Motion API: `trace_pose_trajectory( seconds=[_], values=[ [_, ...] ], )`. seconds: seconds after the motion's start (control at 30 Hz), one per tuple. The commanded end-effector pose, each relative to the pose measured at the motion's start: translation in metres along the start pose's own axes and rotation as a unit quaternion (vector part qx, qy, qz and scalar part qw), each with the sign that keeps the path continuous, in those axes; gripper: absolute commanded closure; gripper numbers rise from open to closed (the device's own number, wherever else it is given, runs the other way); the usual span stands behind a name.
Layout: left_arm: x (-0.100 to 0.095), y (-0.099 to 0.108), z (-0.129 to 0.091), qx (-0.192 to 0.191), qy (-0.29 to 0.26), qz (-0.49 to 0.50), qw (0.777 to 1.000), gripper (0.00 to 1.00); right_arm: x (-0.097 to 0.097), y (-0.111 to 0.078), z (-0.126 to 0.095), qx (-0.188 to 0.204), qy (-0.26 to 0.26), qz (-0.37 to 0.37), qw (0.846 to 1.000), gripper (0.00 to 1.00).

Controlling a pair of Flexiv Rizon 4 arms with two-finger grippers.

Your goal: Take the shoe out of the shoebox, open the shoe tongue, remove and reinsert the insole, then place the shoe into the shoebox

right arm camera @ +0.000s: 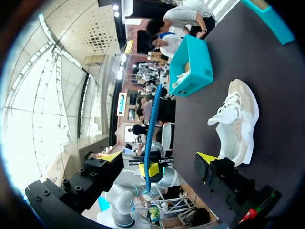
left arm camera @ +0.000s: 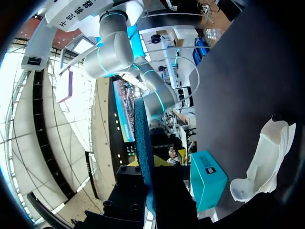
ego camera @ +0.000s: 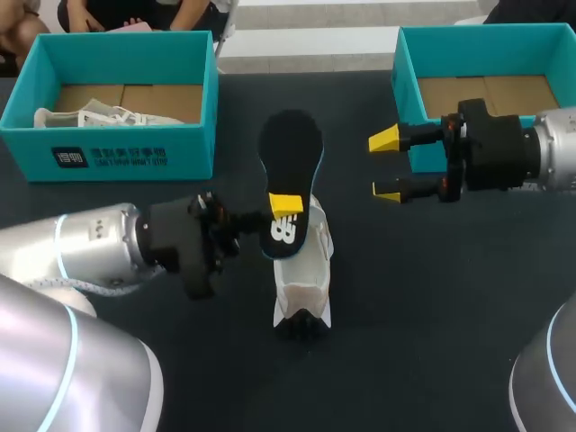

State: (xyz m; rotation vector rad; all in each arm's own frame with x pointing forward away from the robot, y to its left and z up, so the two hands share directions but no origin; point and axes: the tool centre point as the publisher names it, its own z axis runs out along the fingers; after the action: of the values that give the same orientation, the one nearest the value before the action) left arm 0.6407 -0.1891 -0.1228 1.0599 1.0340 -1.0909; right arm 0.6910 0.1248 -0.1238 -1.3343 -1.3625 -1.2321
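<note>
My left gripper (ego camera: 284, 207) is shut on a black insole (ego camera: 291, 171) with a blue edge and holds it roughly level over the white shoe (ego camera: 303, 279). The shoe stands on the dark table in the middle, its opening under the insole. In the left wrist view the insole (left arm camera: 142, 143) shows edge-on between the fingers of the left gripper (left arm camera: 148, 164), with the shoe (left arm camera: 267, 157) off to one side. My right gripper (ego camera: 387, 166) hangs open to the right of the insole, apart from it. From the right gripper (right arm camera: 159, 157) the insole (right arm camera: 151, 124) is straight ahead, with the shoe (right arm camera: 236, 124) beside it.
A teal shoebox (ego camera: 117, 148) at the back left holds another pale shoe (ego camera: 94, 117). A second teal shoebox (ego camera: 407, 81) stands at the back right, behind my right gripper, showing only its cardboard floor. The left box (right arm camera: 190, 67) lies beyond the shoe in the right wrist view.
</note>
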Motion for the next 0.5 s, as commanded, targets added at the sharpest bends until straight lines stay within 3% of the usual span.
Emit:
trace_pose_trajectory(
  seconds=[0.03, 0.27, 0.37, 0.5],
  values=[
    [0.006, -0.006, 0.012, -0.003, -0.017, 0.004, 1.0, 1.0, -0.007, 0.01, 0.014, 0.011, 0.01, 0.001, 1.0, 0.0],
    [0.012, -0.012, 0.027, 0.008, 0.0, 0.002, 1.0, 1.0, -0.014, 0.011, 0.027, 0.018, 0.022, 0.007, 1.0, 0.0],
    [0.017, -0.013, 0.033, 0.013, 0.009, 0.007, 1.0, 1.0, -0.015, 0.012, 0.033, 0.019, 0.029, 0.007, 0.999, 0.23],
    [0.023, -0.012, 0.042, 0.018, 0.023, 0.018, 0.999, 1.0, -0.017, 0.013, 0.037, 0.02, 0.034, 0.006, 0.999, 0.34]
  ],
)
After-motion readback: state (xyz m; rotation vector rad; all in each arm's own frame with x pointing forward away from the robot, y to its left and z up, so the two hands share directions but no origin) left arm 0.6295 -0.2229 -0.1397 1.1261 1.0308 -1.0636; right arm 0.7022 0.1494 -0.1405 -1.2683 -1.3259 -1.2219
